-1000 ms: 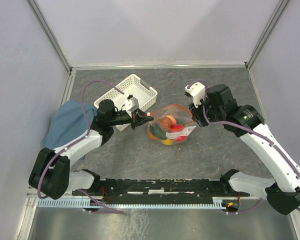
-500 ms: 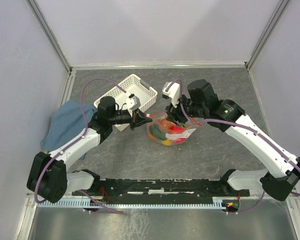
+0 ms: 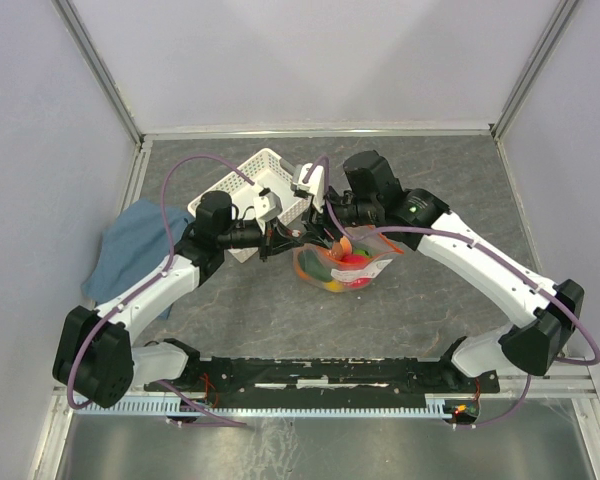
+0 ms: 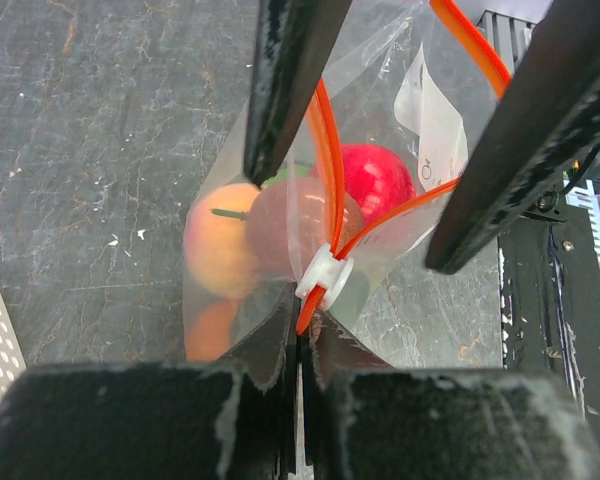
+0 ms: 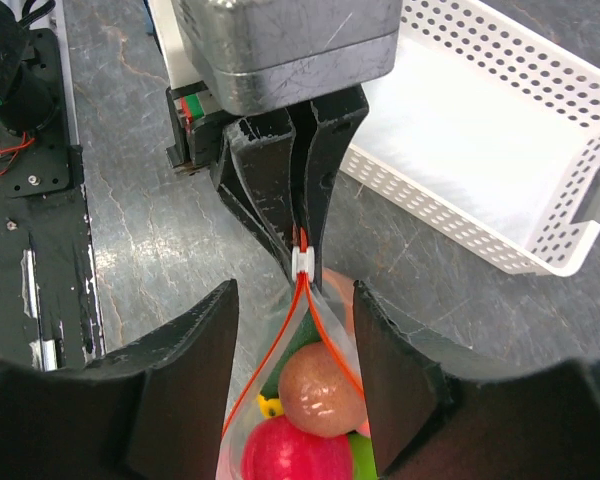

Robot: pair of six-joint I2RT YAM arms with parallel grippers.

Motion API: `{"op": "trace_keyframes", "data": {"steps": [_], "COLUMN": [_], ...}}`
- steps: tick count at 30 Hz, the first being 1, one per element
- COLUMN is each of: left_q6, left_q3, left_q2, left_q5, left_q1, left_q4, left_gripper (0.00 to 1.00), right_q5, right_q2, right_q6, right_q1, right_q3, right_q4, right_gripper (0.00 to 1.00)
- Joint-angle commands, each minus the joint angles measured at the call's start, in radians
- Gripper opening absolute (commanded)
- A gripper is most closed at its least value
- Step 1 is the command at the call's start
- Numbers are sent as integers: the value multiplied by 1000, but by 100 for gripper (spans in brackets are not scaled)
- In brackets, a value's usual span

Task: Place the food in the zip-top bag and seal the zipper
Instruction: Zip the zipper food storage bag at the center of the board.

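The clear zip-top bag [image 3: 346, 266] lies mid-table with the food in it: a red apple [image 4: 376, 178], a peach [image 4: 218, 246], a brown piece [image 5: 320, 388], a yellow lemon [image 5: 269, 405] and a green one [image 5: 360, 455]. Its red-orange zipper [image 4: 329, 165] gapes open, with the white slider [image 4: 325, 272] at the left end. My left gripper [image 4: 302, 330] is shut on the bag's corner just behind the slider. My right gripper [image 5: 295, 300] is open, its fingers [image 4: 288, 80] astride the bag's mouth close to the slider [image 5: 302, 262], not touching the strip.
An empty white lattice basket [image 3: 238, 190] stands right behind the two grippers. A blue cloth [image 3: 130, 250] lies at the left by the wall. The black rail with the arm bases [image 3: 320, 375] runs along the near edge.
My right arm has swung left over the bag to the slider end and its jaws have widened. The left gripper has kept its hold and barely moved.
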Motion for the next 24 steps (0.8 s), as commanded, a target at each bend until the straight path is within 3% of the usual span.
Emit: {"op": "trace_keyframes", "data": {"steps": [1, 14, 24], "left_q6": [39, 32, 21], "left_q3": [47, 47, 47], "left_q2": [-28, -26, -23], "left_q5": [18, 7, 5], "left_q1": [-6, -8, -8], "left_q4": [15, 21, 30], "left_gripper": [3, 3, 3], "right_q5": [-27, -60, -1], "right_q2": [6, 51, 60], "right_q6": [-7, -22, -48], "right_q1": [5, 5, 5], "right_q3": [19, 2, -7], "right_q4": [112, 78, 45], "right_gripper": [52, 45, 32]}}
